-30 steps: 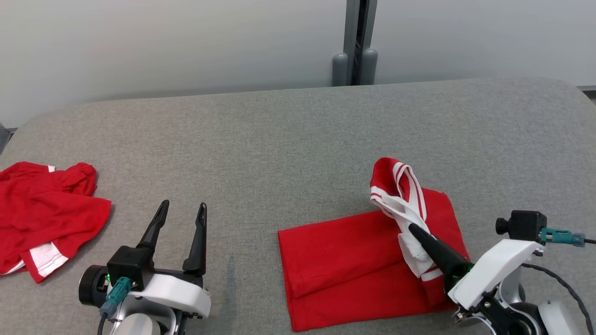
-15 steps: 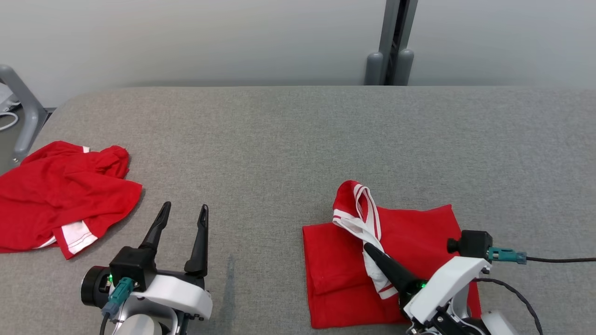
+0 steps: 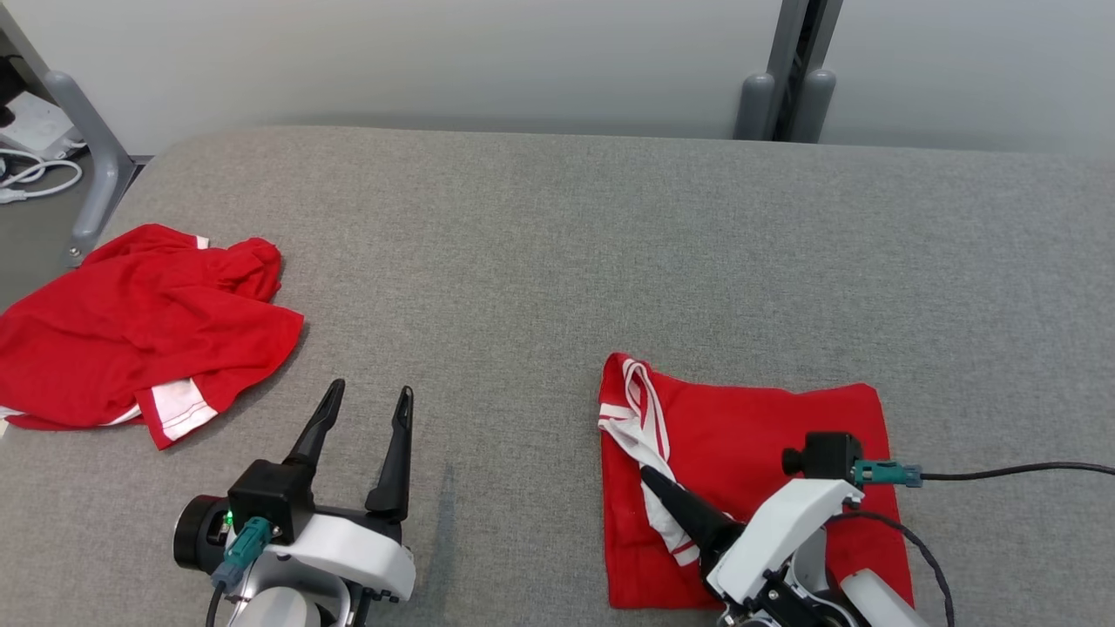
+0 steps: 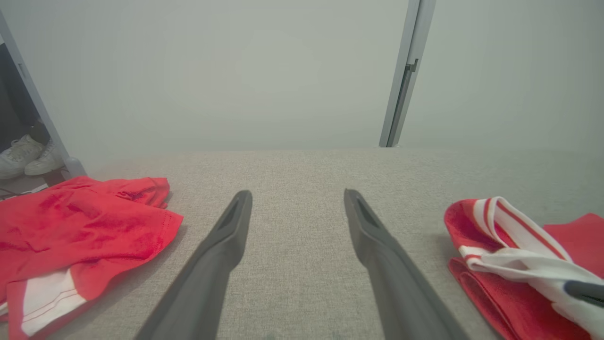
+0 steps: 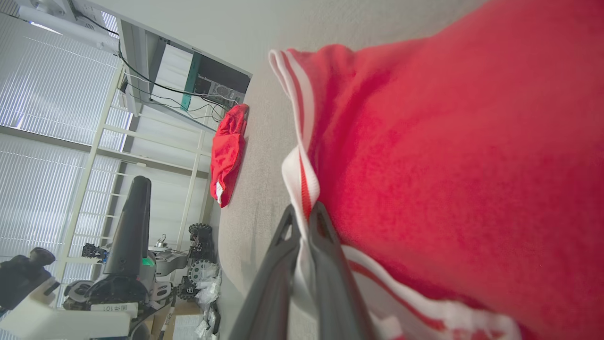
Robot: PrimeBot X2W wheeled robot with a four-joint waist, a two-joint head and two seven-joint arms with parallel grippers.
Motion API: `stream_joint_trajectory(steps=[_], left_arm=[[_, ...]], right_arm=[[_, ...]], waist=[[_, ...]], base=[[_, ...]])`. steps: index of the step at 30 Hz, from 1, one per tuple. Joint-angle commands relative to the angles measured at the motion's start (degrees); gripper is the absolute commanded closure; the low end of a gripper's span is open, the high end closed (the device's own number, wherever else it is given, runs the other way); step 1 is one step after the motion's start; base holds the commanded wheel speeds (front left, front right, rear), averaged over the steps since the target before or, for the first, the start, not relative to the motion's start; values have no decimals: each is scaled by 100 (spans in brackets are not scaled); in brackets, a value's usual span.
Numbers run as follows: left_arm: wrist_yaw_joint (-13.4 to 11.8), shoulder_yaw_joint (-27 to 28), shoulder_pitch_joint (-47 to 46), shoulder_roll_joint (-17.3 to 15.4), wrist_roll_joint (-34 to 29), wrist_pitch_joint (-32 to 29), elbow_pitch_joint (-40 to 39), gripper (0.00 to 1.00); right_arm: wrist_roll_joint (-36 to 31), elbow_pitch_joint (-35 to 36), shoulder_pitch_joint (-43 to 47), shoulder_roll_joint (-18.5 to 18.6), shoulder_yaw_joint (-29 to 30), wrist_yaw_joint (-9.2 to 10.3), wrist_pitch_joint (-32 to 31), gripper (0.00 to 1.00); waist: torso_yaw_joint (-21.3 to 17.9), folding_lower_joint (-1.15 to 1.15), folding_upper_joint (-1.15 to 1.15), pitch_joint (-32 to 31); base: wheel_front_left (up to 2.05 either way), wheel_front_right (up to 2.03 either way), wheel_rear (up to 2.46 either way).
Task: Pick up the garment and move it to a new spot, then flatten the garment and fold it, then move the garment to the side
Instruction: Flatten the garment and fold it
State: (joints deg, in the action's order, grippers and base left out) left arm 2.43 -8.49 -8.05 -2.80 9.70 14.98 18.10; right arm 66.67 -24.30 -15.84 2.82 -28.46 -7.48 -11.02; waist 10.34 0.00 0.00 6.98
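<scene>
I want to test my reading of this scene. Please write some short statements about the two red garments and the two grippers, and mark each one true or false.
1. The right gripper is shut on the white striped trim of the folded red garment. True.
2. The left gripper holds the crumpled red garment. False: it is open and empty, apart from that garment.
3. The crumpled red garment lies on the left part of the grey table. True.
4. The folded red garment hangs in the air, clear of the grey table. False: it lies on the table, with only its trim pinched.
</scene>
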Motion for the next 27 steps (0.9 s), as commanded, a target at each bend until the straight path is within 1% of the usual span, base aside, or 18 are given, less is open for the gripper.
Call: stream_joint_trajectory(steps=[1, 2, 3, 4, 7, 12, 19, 22, 27], left_arm=[[-41, -2, -45, -22, 27, 21, 3, 0], [-42, -9, -40, -22, 30, 21, 5, 0], [-42, -13, -34, -21, 33, 21, 5, 0], [-47, -17, -32, -21, 36, 21, 8, 0], [-60, -37, -31, -21, 47, 21, 31, 0], [-73, -51, -49, -21, 49, 21, 119, 0], [-88, -22, -47, -20, 50, 21, 120, 0], [-94, -9, -26, -21, 59, 21, 114, 0], [-99, 20, 3, -21, 78, 21, 93, 0]], right_arm=[[66, -72, -37, 23, -58, -2, 13, 100], [68, -142, -59, 25, -98, -2, 8, 100], [29, -211, -96, 25, -104, -2, 68, 73], [22, -270, -123, 27, -129, -2, 82, 0], [122, -337, -162, 21, -291, -2, 61, 0], [435, -51, -131, 24, -765, -2, -126, 0], [523, 203, -185, 20, -1064, -2, -71, 0], [568, 240, -241, 25, -1009, -2, 87, 0], [78, -173, -480, 23, -795, -2, 239, 0]], waist=[[7, 0, 0, 8], [11, 0, 0, 7], [11, 0, 0, 3], [9, 0, 0, 2], [-10, 0, 0, -16], [-54, 0, 0, -40], [-95, 0, 0, -72], [-110, 0, 0, -93], [-142, 0, 0, -109]], base=[[0, 0, 0], [0, 0, 0], [0, 0, 0], [0, 0, 0], [0, 0, 0], [0, 0, 0], [0, 0, 0], [0, 0, 0], [0, 0, 0]])
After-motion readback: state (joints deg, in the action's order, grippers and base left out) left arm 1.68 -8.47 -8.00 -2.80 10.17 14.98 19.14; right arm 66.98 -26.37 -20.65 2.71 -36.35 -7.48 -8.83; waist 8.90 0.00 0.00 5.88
